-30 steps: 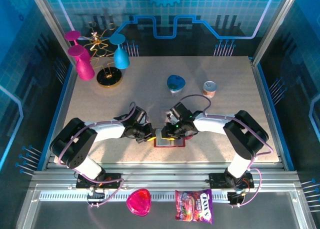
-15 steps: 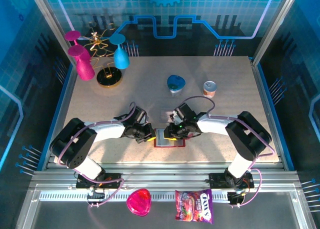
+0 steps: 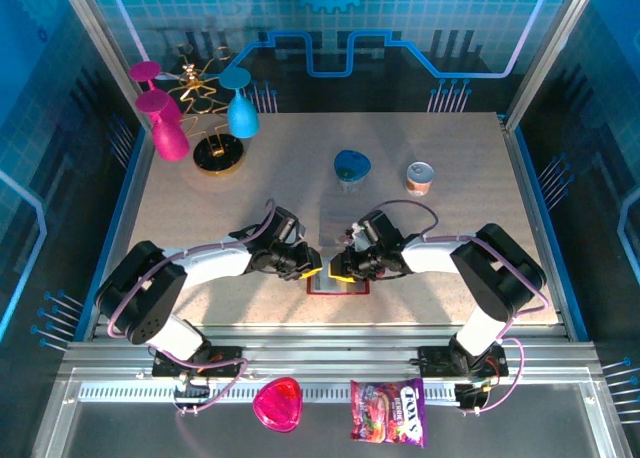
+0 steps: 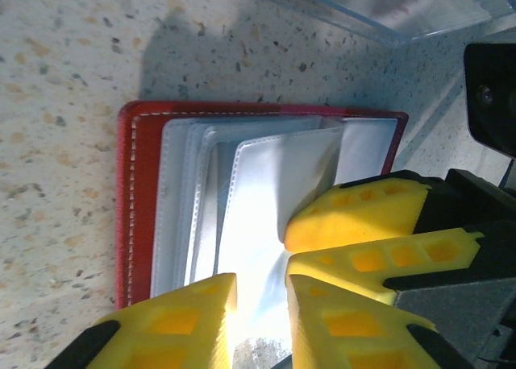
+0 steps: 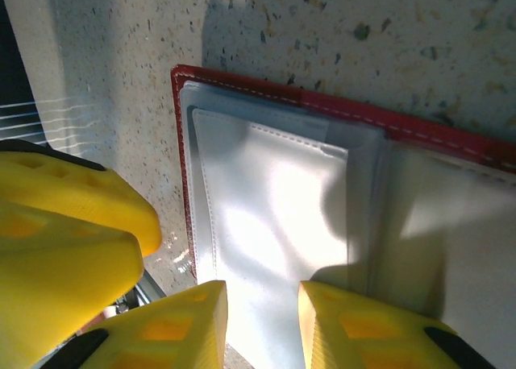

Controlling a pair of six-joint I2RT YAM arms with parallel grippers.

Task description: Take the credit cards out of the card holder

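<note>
Tabletop (image 3: 200, 218): left hand (image 3: 311, 270) and right hand (image 3: 340, 268) angle inward over card holder (image 4: 137, 200).

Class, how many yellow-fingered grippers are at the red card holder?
2: the left gripper at the card holder's left edge, the right gripper beside it, over the middle.

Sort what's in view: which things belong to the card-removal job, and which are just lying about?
Job: card holder, lying open; its pale pockets, contents unclear; left gripper and right gripper, both at the pockets.
Lying about: clear tray, blue dish, can, pink dish, candy bag, glass stand.
</note>
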